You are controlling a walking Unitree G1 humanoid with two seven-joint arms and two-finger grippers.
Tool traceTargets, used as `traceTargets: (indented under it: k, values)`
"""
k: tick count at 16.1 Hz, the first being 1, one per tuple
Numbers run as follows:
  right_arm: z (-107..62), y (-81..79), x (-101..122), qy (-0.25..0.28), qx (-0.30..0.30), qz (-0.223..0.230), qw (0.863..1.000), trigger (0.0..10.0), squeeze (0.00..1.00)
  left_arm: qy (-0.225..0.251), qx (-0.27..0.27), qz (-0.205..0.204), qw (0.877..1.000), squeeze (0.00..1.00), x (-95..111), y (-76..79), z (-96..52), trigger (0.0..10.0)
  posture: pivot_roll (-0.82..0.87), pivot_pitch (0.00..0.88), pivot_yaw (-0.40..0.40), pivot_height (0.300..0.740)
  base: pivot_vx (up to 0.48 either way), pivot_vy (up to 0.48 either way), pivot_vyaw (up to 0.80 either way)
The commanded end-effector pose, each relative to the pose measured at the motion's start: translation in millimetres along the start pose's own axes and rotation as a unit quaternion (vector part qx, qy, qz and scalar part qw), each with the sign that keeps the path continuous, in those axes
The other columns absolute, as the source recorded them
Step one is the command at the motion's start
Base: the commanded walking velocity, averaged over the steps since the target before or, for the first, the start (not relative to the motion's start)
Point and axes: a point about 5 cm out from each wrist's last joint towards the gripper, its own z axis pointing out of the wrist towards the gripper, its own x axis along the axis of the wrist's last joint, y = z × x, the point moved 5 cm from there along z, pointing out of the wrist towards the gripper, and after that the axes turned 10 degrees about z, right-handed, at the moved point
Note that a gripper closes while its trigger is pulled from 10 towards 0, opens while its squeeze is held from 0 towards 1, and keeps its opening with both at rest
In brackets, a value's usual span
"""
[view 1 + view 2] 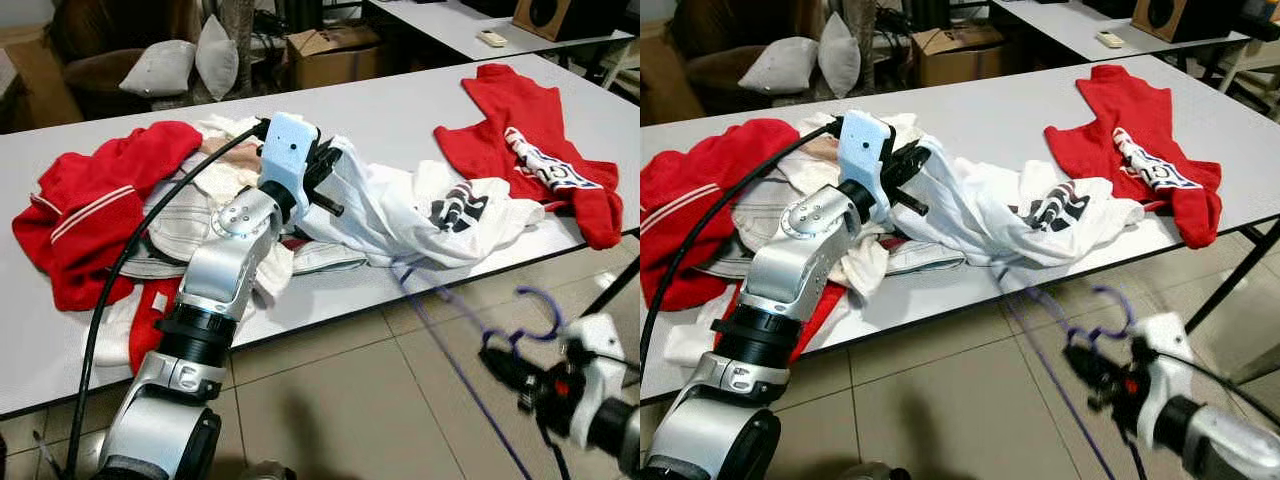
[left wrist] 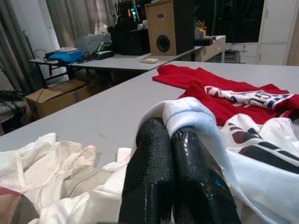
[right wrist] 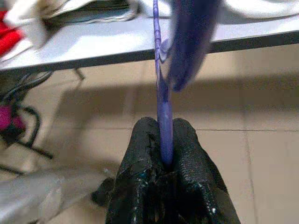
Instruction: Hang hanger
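With the left tool (image 1: 330, 180) pinched on the white shirt's (image 1: 400, 215) collar on the bench (image 1: 400, 110) and the right tool (image 3: 161, 140) clamped on the purple hanger (image 1: 470, 330) low at the near right, feeding the hanger arm into the neck opening slowly seems wise.

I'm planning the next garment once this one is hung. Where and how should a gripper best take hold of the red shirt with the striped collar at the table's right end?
Probably the striped collar of the red shirt: it lies mostly flat, an edge that two fingers can close around. Come from above on the table's near edge, where the cloth lies nearest the robot.
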Motion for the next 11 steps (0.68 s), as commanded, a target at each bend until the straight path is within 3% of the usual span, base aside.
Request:
traceTargets:
  k: [1, 2, 3, 4, 6, 7, 10, 11]
  values:
    - [0.3, -8.9, -5.5, -0.018, 0.021, -0.013, 1.0, 10.0, 0.0, -0.007, -0.003, 0.004, 1.0, 0.0, -1.8, -0.3, -0.5, 0.0, 0.02, 0.0, 0.073, 0.74, 0.0, 0.0, 0.0]
    - [0.0, -13.8, -4.9, -0.021, 0.029, -0.028, 0.999, 10.0, 0.0, -0.007, -0.003, 0.003, 1.0, 0.0, -1.0, -0.7, -0.4, 0.0, 0.02, 0.0, 0.074, 0.74, 0.0, 0.0, 0.0]
    - [1.0, -15.5, -5.1, -0.034, 0.025, -0.08, 0.996, 10.0, 0.0, -0.006, -0.003, 0.003, 1.0, 0.0, -0.3, -0.7, -0.1, 0.0, 0.02, 0.0, 0.076, 0.74, 0.0, 0.0, 0.0]
    - [1.7, -16.5, -5.7, -0.042, 0.024, -0.103, 0.993, 10.0, 0.0, -0.006, -0.004, 0.003, 1.0, 0.0, -0.2, -0.7, 0.0, 0.0, 0.02, 0.0, 0.078, 0.74, 0.0, 0.0, 0.0]
    - [8.6, -13.7, 13.3, -0.004, -0.007, -0.176, 0.984, 10.0, 0.0, -0.004, -0.006, 0.003, 1.0, 0.0, 0.6, 0.9, 0.9, 0.0, 0.02, 0.0, 0.078, 0.74, 0.0, 0.0, 0.0]
    - [13.0, -10.4, 32.7, 0.029, -0.043, -0.253, 0.966, 10.0, 0.0, -0.002, -0.005, 0.001, 1.0, 0.0, 1.1, 0.8, 0.8, 0.0, 0.02, 0.0, 0.078, 0.74, 0.0, 0.0, 0.0]
    - [17.3, -12.8, 52.1, 0.066, -0.072, -0.331, 0.938, 10.0, 0.0, -0.002, -0.001, -0.013, 1.0, 0.0, -0.4, -0.2, -1.3, 0.0, 0.02, 0.0, 0.076, 0.74, 0.0, 0.0, 0.0]
    - [19.2, -20.6, 61.0, 0.097, -0.075, -0.359, 0.925, 10.0, 0.0, -0.002, 0.001, -0.016, 1.0, 0.0, 0.4, -1.2, -1.4, 0.0, 0.02, 0.0, 0.074, 0.74, 0.0, 0.0, 0.0]
